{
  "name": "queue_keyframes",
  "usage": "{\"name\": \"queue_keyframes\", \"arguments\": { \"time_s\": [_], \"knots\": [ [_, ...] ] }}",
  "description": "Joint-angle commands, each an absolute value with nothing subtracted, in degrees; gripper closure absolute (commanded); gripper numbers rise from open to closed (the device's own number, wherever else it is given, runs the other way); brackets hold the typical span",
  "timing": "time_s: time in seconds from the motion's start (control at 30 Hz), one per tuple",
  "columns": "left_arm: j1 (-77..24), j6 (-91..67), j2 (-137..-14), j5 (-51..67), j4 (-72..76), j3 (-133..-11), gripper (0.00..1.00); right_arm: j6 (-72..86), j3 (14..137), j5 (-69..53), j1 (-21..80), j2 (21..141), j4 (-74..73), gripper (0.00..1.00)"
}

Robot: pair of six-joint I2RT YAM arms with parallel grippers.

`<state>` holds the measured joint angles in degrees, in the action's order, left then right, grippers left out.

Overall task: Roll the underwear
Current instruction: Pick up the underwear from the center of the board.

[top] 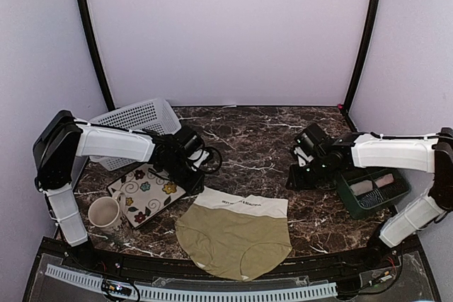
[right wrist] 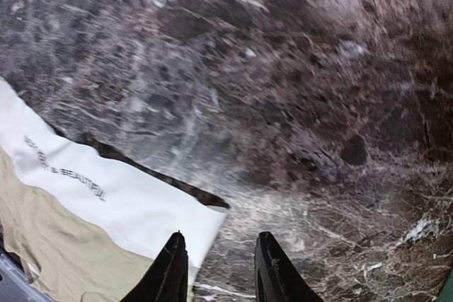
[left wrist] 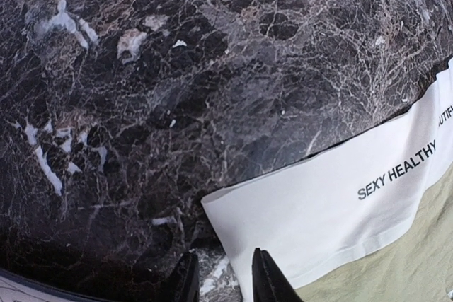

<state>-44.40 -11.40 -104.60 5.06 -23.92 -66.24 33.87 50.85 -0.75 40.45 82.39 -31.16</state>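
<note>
By desk (top: 262, 132) near edge, underwear (top: 233, 238) lies flat, unrolled; whole roll left. L end effector (left wrist: 223, 263) narrow, empty, at waistband (top: 244, 204) left corner; R end effector (right wrist: 220, 242) wider, empty, right corner.

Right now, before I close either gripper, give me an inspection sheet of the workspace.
Surface: dark marble table, no spills seen.
Job's things: olive underwear flat, unrolled, white waistband on its far side.
Clutter: white basket, floral plate, mug at left; green bin holding rolled cloths at right.
Grippers: left gripper and right gripper open, empty, each at a waistband corner.
Cables: black cable looped beside the left gripper.
Surroundings: pale walls, black poles.
</note>
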Motion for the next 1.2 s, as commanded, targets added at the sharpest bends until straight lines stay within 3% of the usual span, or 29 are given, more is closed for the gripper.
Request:
{"name": "queue_keyframes", "arguments": {
  "time_s": [0.0,0.53,0.77,0.97,1.17],
  "knots": [
    [-43.73,-11.57,-105.00,5.27,-23.45,-68.47,0.71,38.55,46.60,-2.60,39.32,82.83,-30.25,0.67],
    [-43.37,-10.89,-104.90,4.05,-23.82,-68.42,0.71,37.71,49.44,0.35,43.72,93.37,-29.97,0.70],
    [-43.24,-10.63,-105.05,1.99,-24.79,-68.44,0.71,36.27,51.20,5.74,47.88,99.96,-33.15,0.78],
    [-43.11,-10.04,-106.62,1.68,-25.33,-69.26,0.70,37.64,49.47,6.74,48.47,99.15,-33.12,0.99],
    [-43.07,-8.60,-108.87,3.74,-23.49,-70.43,0.70,36.72,50.34,8.86,48.44,97.90,-34.30,1.00]
  ]
}}
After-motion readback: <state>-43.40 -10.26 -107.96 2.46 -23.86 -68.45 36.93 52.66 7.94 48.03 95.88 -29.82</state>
